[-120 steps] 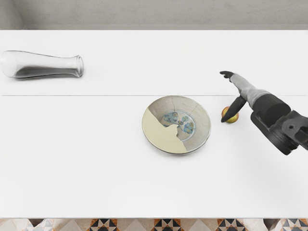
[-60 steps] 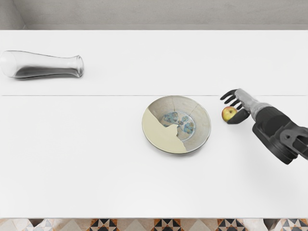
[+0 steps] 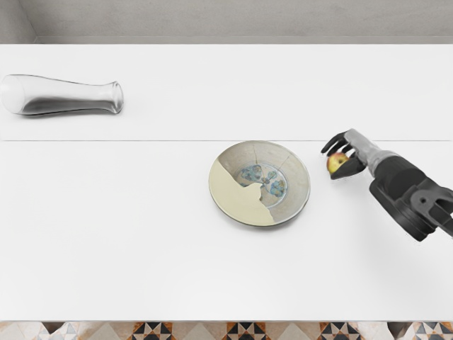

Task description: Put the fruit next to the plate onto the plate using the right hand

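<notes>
Right hand (image 3: 352, 150) at apple (image 3: 336, 163); fingers (image 3: 330, 146) curled round it, grasp looks made. Apple just right of plate (image 3: 225, 193), not on it; whether lifted off worktop (image 3: 141, 234), cannot tell. Left: carry, release onto plate.

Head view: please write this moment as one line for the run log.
right hand: fingers curled around fruit | fruit: right of plate, apart from it | left arm: not in view

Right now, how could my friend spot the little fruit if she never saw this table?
Find the white table, then the round plate near its middle. Just right of it, the right hand curls around the fruit, a small yellow-red ball, unlike the big silvery vase lying far left.
</notes>
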Robot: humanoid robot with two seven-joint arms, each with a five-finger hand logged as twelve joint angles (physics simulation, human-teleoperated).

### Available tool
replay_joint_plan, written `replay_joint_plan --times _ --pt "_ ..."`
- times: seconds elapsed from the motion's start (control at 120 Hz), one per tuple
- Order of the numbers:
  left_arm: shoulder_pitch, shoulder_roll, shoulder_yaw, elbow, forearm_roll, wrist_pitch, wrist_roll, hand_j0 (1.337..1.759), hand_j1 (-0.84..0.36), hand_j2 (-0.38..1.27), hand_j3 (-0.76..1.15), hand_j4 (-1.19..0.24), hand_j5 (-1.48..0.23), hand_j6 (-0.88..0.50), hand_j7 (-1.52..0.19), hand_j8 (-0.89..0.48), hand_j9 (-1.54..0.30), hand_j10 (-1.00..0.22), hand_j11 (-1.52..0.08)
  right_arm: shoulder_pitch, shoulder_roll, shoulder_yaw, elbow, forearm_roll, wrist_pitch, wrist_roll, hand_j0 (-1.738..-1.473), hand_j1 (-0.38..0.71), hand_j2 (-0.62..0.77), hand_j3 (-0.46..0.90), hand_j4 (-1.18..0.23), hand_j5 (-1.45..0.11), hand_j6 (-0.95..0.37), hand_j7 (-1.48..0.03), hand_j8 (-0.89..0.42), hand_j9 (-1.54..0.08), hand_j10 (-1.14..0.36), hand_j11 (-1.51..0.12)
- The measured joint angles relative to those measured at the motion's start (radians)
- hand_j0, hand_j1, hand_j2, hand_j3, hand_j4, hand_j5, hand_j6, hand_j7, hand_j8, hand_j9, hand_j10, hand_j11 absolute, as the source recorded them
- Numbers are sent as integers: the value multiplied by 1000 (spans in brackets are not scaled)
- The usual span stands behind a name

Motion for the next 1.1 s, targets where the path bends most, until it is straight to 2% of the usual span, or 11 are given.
replay_joint_plan --times 0.133,0.467,0.6,0.7,0.758,0.875,1.008,1.042,1.1 --pt "0 0 0 0 0 0 0 1658 349 0 0 0 0 -1 0 -1 0 0 0 5 0 75 1 21 3 0 -1653 286 280 0 -662 -818 -568 -836 -428 -839 -535 -843" --pt "0 0 0 0 0 0 0 1658 349 0 0 0 0 -1 0 -1 0 0 0 11 33 276 67 311 168 -1 -1655 258 255 0 -673 -892 -572 -881 -424 -888 -538 -869" --pt "0 0 0 0 0 0 0 1658 349 0 0 0 0 -1 0 -1 0 0 0 4 113 295 78 354 234 0 -1655 278 299 -1 -689 -927 -624 -908 -406 -911 -542 -893" --pt "0 0 0 0 0 0 0 1658 349 0 0 0 0 -1 0 -1 0 0 0 -18 164 296 79 371 264 -2 -1654 220 219 -1 -698 -947 -648 -923 -427 -932 -559 -895" --pt "0 0 0 0 0 0 0 1658 349 0 0 0 0 -1 0 -1 0 0 0 -33 186 294 77 377 272 -2 -1654 241 272 0 -703 -952 -671 -929 -436 -940 -548 -898" --pt "0 0 0 0 0 0 0 1658 349 0 0 0 0 -1 0 -1 0 0 0 -51 216 292 73 383 278 -1 -1655 269 335 -1 -710 -958 -677 -937 -436 -944 -540 -904" --pt "0 0 0 0 0 0 0 1658 349 0 0 0 0 -1 0 0 0 0 0 -58 230 286 65 383 281 -1 -1654 242 290 0 -715 -961 -690 -942 -446 -951 -544 -920" --pt "0 0 0 0 0 0 0 1658 349 0 0 0 0 -1 0 0 0 0 0 -59 232 286 63 383 280 -1 -1654 229 263 0 -692 -930 -690 -912 -443 -920 -535 -892" --pt "0 0 0 0 0 0 0 1658 349 0 0 0 0 -1 0 0 0 0 0 -58 238 289 55 383 276 0 -1655 117 192 0 -546 -733 -545 -719 -359 -726 -429 -705"
